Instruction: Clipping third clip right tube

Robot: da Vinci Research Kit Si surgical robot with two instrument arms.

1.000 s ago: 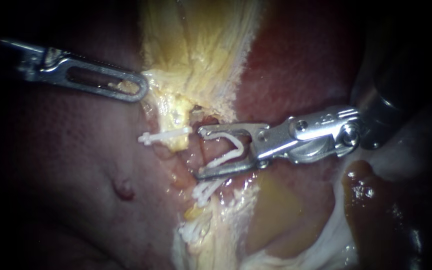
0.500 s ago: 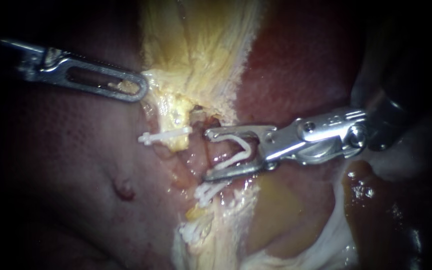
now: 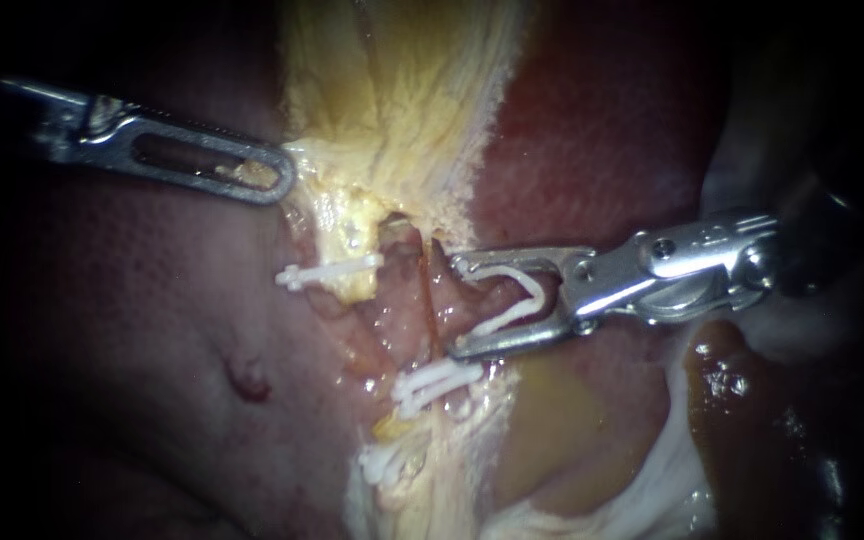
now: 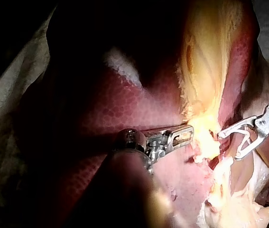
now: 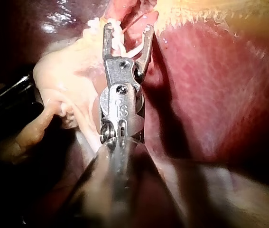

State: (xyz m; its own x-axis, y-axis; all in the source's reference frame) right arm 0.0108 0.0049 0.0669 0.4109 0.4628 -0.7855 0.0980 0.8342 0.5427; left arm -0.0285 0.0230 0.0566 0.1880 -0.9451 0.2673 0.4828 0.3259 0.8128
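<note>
From where I stand this is a surgical practice lab. A dark red liver with its pale yellow gallbladder lies by itself on a pale sheet under a hard, narrow light. Two slim steel tools of the robot reach over it: the left instrument at the gallbladder's edge, and the right instrument carrying a white clip. Fastened clips sit on the wet, stringy tissue between them.

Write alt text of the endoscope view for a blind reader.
The right instrument holds an open white clip just beside a reddish tube, not around it. The left instrument touches the edge of the yellowish tissue. Closed white clips sit on tissue nearby.
</note>
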